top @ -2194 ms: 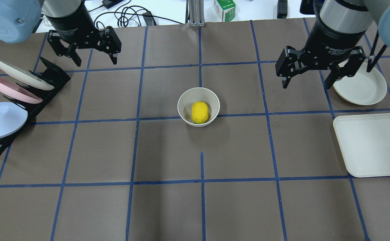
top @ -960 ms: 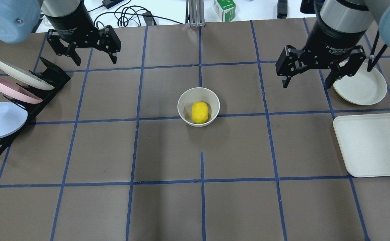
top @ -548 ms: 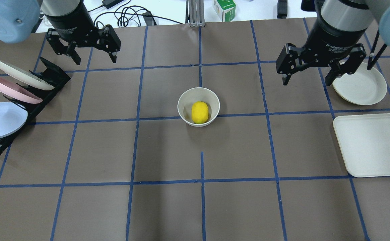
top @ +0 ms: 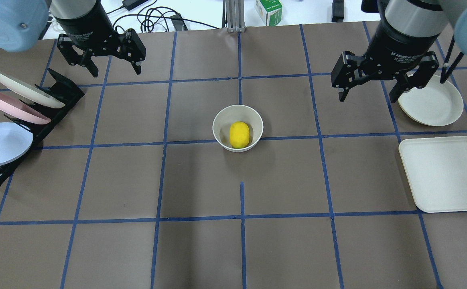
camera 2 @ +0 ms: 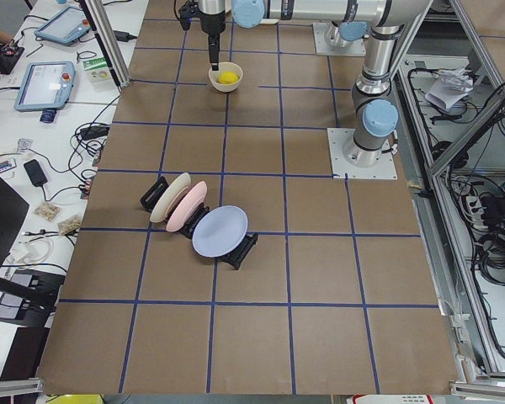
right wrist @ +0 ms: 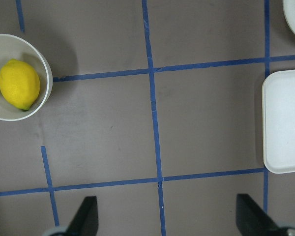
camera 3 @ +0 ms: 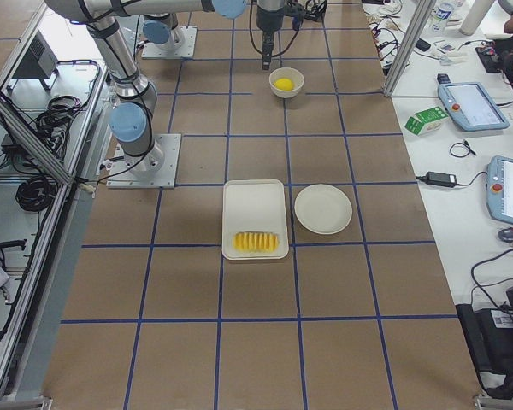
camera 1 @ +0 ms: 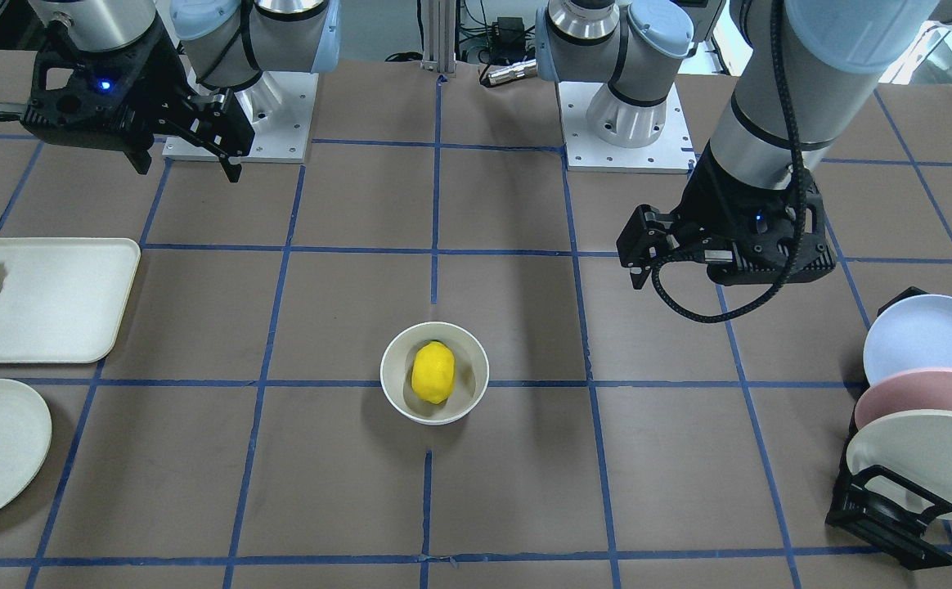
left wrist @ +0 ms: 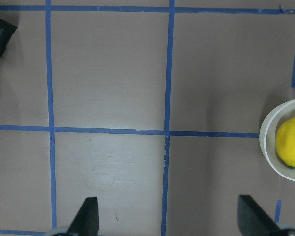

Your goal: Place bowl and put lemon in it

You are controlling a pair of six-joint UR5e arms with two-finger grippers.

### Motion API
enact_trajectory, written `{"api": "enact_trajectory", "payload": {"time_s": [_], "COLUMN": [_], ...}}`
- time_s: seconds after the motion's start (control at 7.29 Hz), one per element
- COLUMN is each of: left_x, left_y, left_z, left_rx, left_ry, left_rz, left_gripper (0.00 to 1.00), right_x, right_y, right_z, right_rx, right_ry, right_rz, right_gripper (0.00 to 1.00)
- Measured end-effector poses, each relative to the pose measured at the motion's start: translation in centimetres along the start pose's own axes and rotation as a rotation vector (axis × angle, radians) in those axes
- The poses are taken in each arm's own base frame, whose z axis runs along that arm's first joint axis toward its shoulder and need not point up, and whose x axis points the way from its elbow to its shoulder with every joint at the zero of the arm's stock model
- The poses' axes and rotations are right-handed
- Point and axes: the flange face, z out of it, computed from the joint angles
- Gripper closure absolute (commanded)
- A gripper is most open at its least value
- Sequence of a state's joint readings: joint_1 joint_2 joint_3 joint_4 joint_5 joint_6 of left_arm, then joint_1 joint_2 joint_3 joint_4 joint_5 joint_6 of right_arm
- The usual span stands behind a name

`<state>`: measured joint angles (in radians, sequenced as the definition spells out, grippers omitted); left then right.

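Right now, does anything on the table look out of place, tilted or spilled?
Nothing stands out. The lemon lies inside the bowl, which stands upright. The left gripper and the right gripper are open, empty and well apart from it.

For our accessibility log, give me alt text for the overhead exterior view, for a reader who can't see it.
A yellow lemon lies in a cream bowl at the centre of a brown gridded table. The left gripper and right gripper hang open and empty near the far edge, apart from the bowl.
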<state>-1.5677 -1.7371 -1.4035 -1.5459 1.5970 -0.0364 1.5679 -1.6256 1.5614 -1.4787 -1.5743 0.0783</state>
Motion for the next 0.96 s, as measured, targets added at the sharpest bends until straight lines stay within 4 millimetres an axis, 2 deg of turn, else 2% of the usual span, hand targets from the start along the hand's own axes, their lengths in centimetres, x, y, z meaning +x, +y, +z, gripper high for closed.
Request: {"api": "enact_trajectory", "payload": {"time_s": [0.41, 0.96], "left_x": [0.5, 1.1], "left_y": [1.5, 2.8], "left_z": [-1.6, -2.1], "left_rx": [0.019, 0.02], "left_ry": [-0.001, -0.007], "left_rz": [0.014, 0.031], "left_gripper": [0.0, 0.0], "right_x": [0.0, 0.0], "right_y": [0.0, -0.1], "right_z": [0.0, 0.0], "right_rx": [0.0, 0.002], "right_ry": [0.0, 0.001], "right_rz": [0.0, 0.0], "right_gripper": [0.0, 0.0]}}
